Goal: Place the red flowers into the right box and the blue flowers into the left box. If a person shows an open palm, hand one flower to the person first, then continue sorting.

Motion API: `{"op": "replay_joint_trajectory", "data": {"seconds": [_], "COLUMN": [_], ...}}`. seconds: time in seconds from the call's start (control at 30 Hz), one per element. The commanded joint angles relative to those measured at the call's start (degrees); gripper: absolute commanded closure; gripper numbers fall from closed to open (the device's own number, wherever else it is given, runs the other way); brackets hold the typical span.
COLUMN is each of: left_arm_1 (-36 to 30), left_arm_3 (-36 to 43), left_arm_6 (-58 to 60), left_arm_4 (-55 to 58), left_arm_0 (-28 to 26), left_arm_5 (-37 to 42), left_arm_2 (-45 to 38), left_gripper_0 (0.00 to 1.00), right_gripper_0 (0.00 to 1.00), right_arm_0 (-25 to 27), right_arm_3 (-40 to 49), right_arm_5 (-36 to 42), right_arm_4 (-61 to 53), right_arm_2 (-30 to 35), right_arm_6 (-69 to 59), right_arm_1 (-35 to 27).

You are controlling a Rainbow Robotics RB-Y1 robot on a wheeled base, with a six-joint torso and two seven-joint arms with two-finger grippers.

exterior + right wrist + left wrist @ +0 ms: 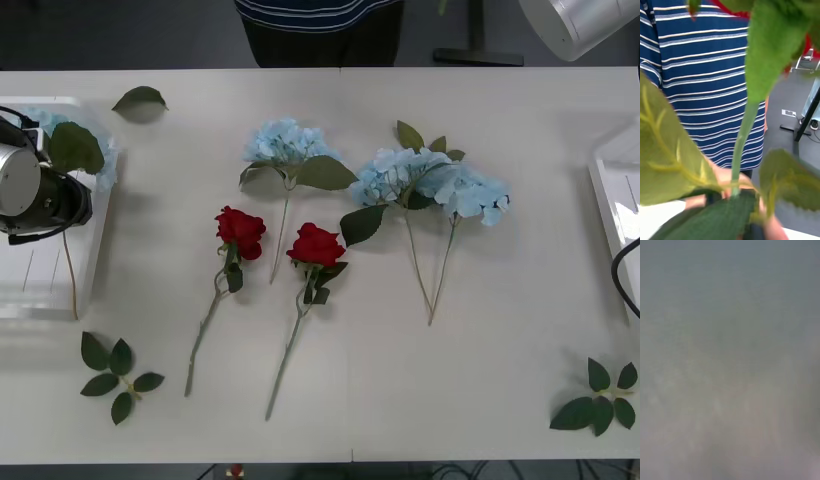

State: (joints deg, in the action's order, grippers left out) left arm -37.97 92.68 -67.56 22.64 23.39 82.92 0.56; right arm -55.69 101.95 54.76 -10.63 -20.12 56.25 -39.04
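Observation:
Two red flowers [240, 232] [316, 245] lie side by side mid-table, stems toward me. A third red flower's stem [740, 150] stands upright close before my right wrist, red petals at its top. A person's hand [724, 178] is at that stem; I cannot tell who holds it. My right arm [580, 25] is raised at the far right, toward the person in a striped shirt [703, 75]. Three blue flowers [285, 142] [398, 175] [470, 190] lie on the table. A fourth blue flower [95, 160] rests in the left box [30, 300], where my left gripper [55, 200] hovers.
The right box [615, 200] shows its edge at the right side of the table. Loose green leaf sprigs lie at the front left [118, 370], front right [600, 400] and far left [140, 98]. The person stands behind the table's far edge.

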Motion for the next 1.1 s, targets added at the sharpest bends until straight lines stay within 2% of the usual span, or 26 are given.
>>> {"op": "replay_joint_trajectory", "data": {"seconds": [0.03,0.9,1.1], "left_arm_1": [-1.4,-1.4,-2.1], "left_arm_3": [0.7,0.8,0.7], "left_arm_6": [2.2,2.8,3.1], "left_arm_4": [-0.6,-1.8,-4.7], "left_arm_0": [1.2,1.4,2.5], "left_arm_5": [-0.2,-0.2,0.1], "left_arm_2": [-0.7,-0.8,-0.7], "left_gripper_0": [1.0,1.0,1.0], "right_gripper_0": [0.0,0.0,0.0], "right_arm_0": [-2.7,-1.5,-1.6], "right_arm_3": [1.0,1.6,3.9], "right_arm_5": [-0.3,-0.3,4.7], "right_arm_4": [0.0,-0.1,-9.2], "right_arm_2": [0.6,0.0,1.8], "right_arm_6": [-1.8,-1.8,-1.3], "right_arm_1": [-0.9,-1.0,-4.1]}}
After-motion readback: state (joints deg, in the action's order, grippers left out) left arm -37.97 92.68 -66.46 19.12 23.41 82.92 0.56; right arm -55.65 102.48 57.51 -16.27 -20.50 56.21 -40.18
